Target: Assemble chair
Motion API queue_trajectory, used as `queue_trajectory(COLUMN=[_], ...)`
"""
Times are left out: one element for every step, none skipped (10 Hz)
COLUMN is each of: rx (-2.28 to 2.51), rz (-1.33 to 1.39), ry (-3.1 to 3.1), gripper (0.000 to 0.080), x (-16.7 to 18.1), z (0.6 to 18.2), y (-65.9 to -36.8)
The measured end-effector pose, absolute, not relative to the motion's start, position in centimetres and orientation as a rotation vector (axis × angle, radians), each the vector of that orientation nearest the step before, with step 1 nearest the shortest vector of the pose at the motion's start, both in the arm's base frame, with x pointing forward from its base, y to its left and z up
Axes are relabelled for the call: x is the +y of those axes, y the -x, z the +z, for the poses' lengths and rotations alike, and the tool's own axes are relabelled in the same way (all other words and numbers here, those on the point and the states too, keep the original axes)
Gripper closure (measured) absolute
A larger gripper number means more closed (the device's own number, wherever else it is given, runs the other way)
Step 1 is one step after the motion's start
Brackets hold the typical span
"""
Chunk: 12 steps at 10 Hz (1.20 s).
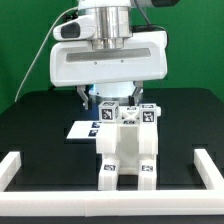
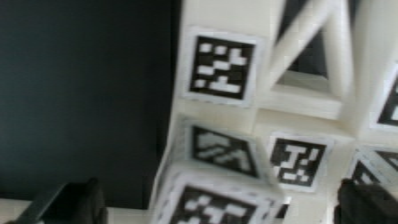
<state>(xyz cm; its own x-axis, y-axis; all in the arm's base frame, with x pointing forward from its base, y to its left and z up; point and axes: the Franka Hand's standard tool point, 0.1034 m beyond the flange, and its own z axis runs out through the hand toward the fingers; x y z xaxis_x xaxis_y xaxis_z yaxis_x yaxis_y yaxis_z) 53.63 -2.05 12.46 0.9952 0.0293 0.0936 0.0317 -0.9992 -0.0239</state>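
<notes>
The chair (image 1: 125,145) stands partly put together in the middle of the black table: white blocky plates and bars with black-and-white tags on top. My gripper (image 1: 108,100) hangs right over its back left top. In the wrist view the chair's tagged pieces (image 2: 249,110) fill the right part of the picture at close range. My gripper (image 2: 222,205) is open. One dark finger (image 2: 75,200) shows on one side and the other finger (image 2: 381,205) at the picture's edge, with a tagged white block (image 2: 222,205) between them. There is a visible gap beside the block.
The marker board (image 1: 84,128) lies flat on the table at the exterior view's left of the chair. Low white border rails run along the left (image 1: 20,165), right (image 1: 205,165) and front (image 1: 110,207) of the table. A green wall stands behind.
</notes>
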Motion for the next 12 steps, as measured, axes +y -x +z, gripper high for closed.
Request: queue_trajectory(rx=[-0.036,0.014,0.187,0.293,0.374,0.574,0.631,0.802,1.013,1.162,1.376,1.573], rz=[-0.145,-0.144,-0.142,-0.140,-0.138,-0.134,-0.132,-0.129,-0.130,-0.127,-0.119,-0.108], ry=[3.112,3.111,3.099,3.088,3.077,3.039,3.026,2.979,2.905,2.846,2.741,2.621], gripper=[0.0277,0.0415,0.0520,0.0520,0.0518,0.0518,0.0518,0.0518,0.0518,0.0518,0.0518,0.0518], x=[-2.07,-2.07,-2.05,-2.06,-2.06,-2.04,-2.04,-2.10,-2.32,-2.41,-2.40,-2.25], z=[12.45,12.45,12.45,12.45,12.45,12.44,12.43,12.41,12.39,12.37,12.37,12.37], y=[-53.62,-53.62,-53.63,-53.62,-53.62,-53.62,-53.62,-53.64,-53.78,-53.89,-53.91,-53.93])
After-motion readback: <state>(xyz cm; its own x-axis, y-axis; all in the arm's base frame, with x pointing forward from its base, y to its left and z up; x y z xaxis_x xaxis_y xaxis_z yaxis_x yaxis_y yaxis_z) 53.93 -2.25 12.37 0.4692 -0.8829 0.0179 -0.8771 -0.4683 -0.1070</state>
